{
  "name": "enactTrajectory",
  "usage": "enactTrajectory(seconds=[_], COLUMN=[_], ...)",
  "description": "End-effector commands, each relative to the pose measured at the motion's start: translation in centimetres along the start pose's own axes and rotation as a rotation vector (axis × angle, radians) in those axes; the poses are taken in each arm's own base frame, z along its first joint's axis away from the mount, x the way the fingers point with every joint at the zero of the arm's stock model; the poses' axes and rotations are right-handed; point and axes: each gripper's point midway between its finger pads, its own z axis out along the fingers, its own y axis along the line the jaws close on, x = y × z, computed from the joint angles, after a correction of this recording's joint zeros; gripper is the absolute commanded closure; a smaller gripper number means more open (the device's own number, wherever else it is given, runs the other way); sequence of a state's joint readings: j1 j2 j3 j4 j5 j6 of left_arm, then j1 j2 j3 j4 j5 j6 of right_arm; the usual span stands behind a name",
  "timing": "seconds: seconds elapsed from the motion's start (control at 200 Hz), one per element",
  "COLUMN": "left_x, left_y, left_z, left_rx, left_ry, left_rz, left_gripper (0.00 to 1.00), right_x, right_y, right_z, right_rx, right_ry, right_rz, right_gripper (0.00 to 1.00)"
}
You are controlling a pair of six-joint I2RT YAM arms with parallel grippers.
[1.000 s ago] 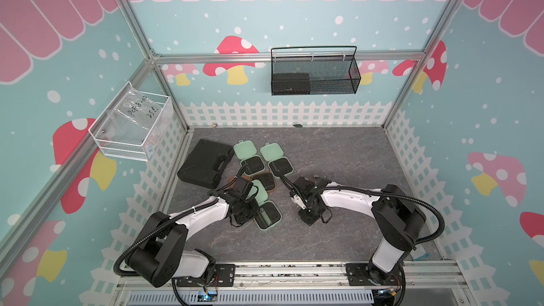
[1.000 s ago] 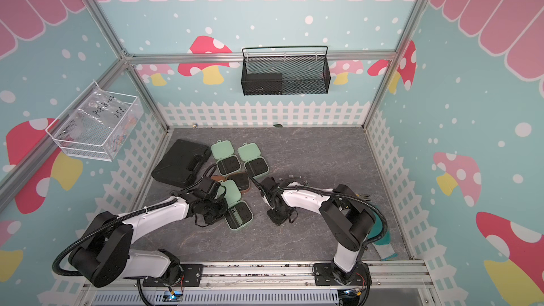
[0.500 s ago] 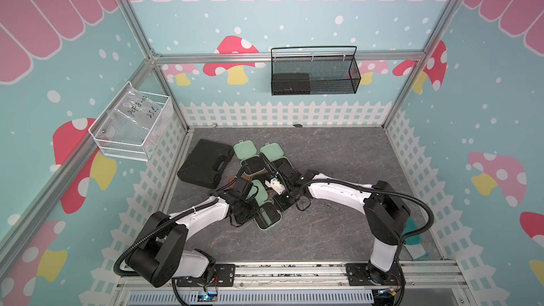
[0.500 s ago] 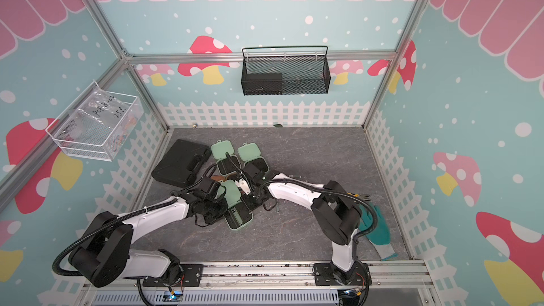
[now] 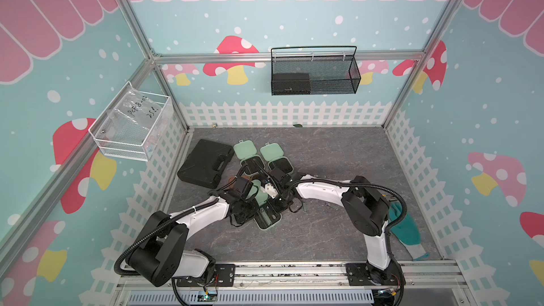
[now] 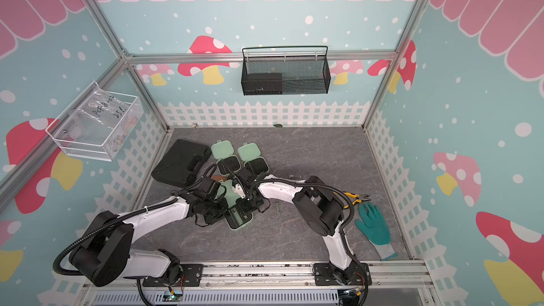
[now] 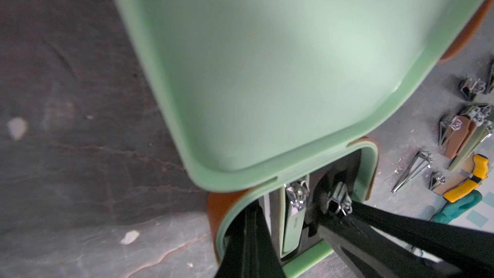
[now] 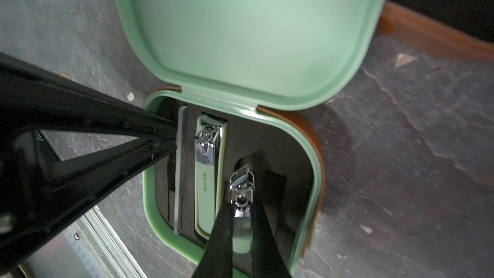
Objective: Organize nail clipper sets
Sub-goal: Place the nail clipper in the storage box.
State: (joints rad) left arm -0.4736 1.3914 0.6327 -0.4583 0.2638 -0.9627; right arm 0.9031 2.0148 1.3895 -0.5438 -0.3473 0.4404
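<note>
The front nail clipper set is a mint green case [image 8: 304, 172] lying open near the table's middle [image 5: 268, 220], its lid [image 8: 254, 30] raised. Its black insert holds a large clipper [image 8: 208, 172] and a nail file [image 8: 179, 172]. My right gripper [image 8: 242, 207] is shut on a small silver clipper [image 8: 240, 183], held low over the insert. My left gripper [image 7: 252, 209] is shut, its tip resting inside the case's rim next to the file. Two more open mint cases [image 5: 248, 157] [image 5: 275, 158] lie behind, and a brown case [image 6: 219, 178] is partly hidden by the arms.
A large black handled case [image 5: 206, 167] lies at the back left. Loose silver tools [image 7: 467, 129] lie on the table right of the cases. Yellow-handled pliers [image 6: 351, 195] and a teal glove [image 6: 374, 225] lie at the right. A black mesh basket [image 5: 313, 73] hangs on the back wall.
My right gripper has moved left from the table's middle to over the front green case, carrying the small clipper. The left arm has stayed in place.
</note>
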Motion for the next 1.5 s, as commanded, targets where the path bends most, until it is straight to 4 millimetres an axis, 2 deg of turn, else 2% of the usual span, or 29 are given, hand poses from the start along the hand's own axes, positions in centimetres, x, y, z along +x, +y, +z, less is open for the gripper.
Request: enactTrajectory(seconds=[0.0,0.235,0.335,0.53,0.726,1.041,1.301,1.496], left_x=[0.5,0.6,0.6,0.6,0.6,0.7,0.9,1.0], left_y=[1.6,1.7,1.6,1.6,1.6,1.7,2.0,2.1], left_z=[1.6,1.7,1.7,1.8,1.8,1.9,1.9,1.9], left_rx=[-0.050,-0.051,-0.047,-0.045,-0.046,-0.048,-0.052,-0.053], left_ry=[0.019,0.020,0.021,0.023,0.025,0.028,0.031,0.031], left_rz=[-0.016,-0.016,-0.016,-0.014,-0.014,-0.014,-0.015,-0.015], left_gripper=[1.00,1.00,1.00,1.00,1.00,1.00,1.00,1.00], right_x=[0.5,-0.2,0.1,1.2,1.3,2.4,2.2,1.4], right_y=[0.9,1.6,1.5,1.2,1.3,-0.8,-2.4,-2.3], right_z=[0.4,-1.8,-2.1,-1.0,0.2,1.8,1.2,0.4], right_rx=[-0.035,-0.024,-0.019,-0.010,-0.012,0.072,0.178,0.202], right_ry=[0.015,-0.021,-0.019,0.014,0.027,0.061,0.067,0.055], right_rz=[0.021,0.019,0.020,0.029,0.033,0.068,0.064,0.041], right_gripper=[1.00,1.00,1.00,1.00,1.00,1.00,1.00,1.00])
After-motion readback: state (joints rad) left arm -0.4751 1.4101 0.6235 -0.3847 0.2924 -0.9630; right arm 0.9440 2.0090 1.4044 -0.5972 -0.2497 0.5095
